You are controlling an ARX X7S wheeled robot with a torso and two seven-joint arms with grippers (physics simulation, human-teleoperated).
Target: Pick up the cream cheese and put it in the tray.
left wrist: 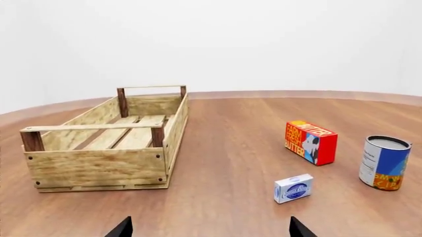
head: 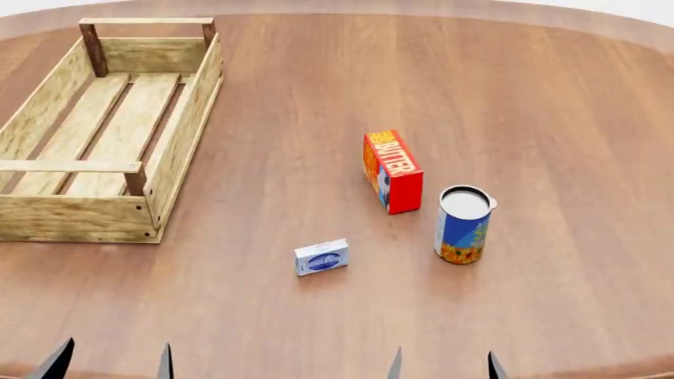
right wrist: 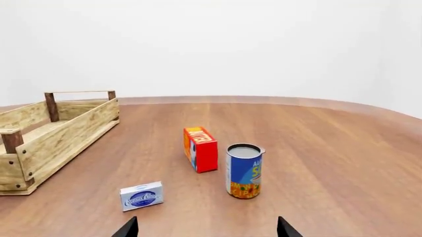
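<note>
Of the left gripper [head: 110, 359] we see only two dark fingertips at the head view's lower edge, spread apart with nothing between them; the arm behind is cut off. The right gripper [head: 443, 363] shows likewise, two tips parted and empty. In each wrist view the same pair of tips pokes in at the frame edge, no more.

The tray [head: 158, 166] is cropped at the head view's left edge, so we cannot see its near left corner there; the left wrist view shows it whole, with bare slats inside.

The cream cheese [head: 321, 257] stands on the table [head: 548, 103], well apart from the tray, near the butter box [head: 393, 171] and the can [head: 462, 225]. Its logo lettering is too small to read. The can's label is only partly legible.

The table is reddish-brown wood with a curved far edge. Beyond it we see plain white wall.
</note>
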